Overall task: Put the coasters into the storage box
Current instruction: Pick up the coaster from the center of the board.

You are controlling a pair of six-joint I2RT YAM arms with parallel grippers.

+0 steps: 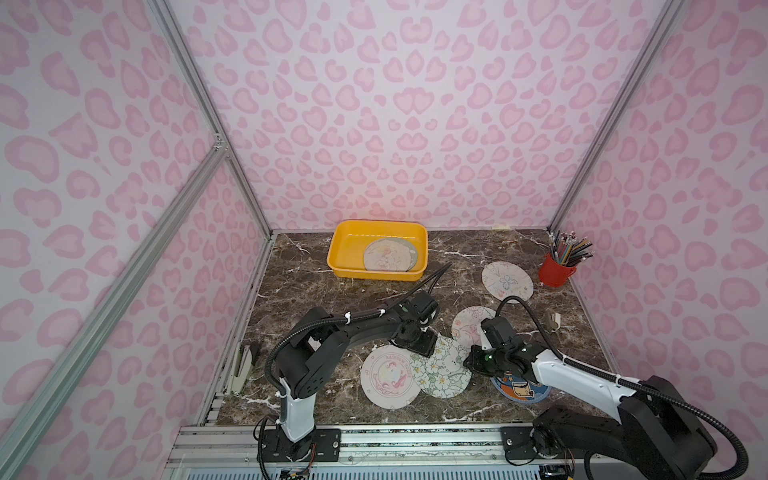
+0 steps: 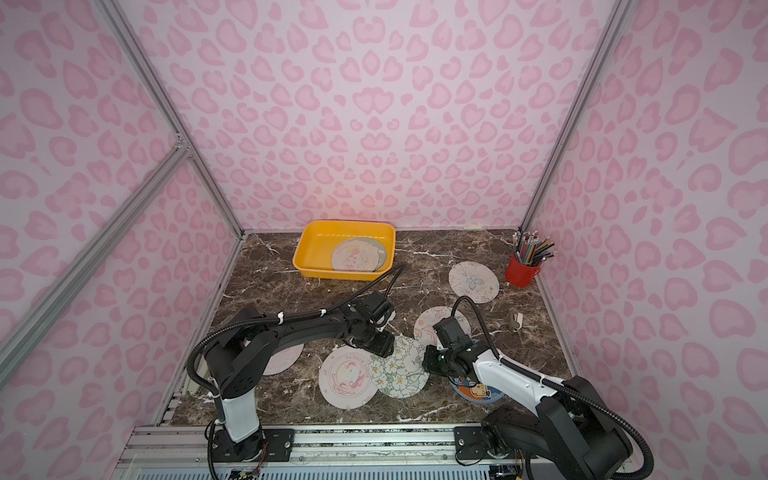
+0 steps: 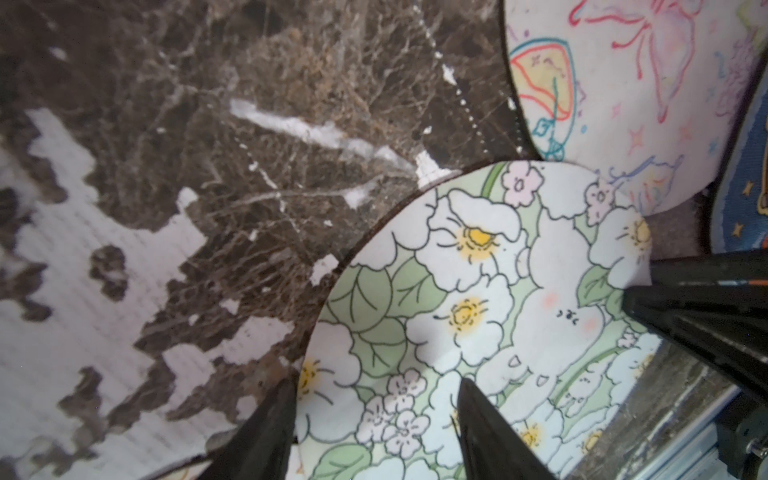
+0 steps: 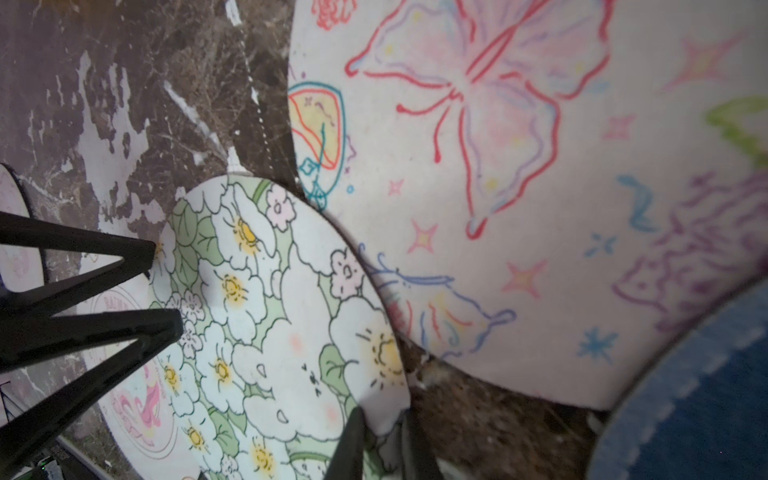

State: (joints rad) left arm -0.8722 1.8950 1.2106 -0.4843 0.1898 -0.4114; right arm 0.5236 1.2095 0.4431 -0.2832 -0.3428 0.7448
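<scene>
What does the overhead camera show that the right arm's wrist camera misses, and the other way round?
Only a top view shows the yellow storage box, with coasters inside, and the red pencil cup. The right wrist view shows up close the right gripper closing on the green floral coaster at its edge. Both show that coaster, the butterfly coaster beside it and the dark blue coaster.
</scene>
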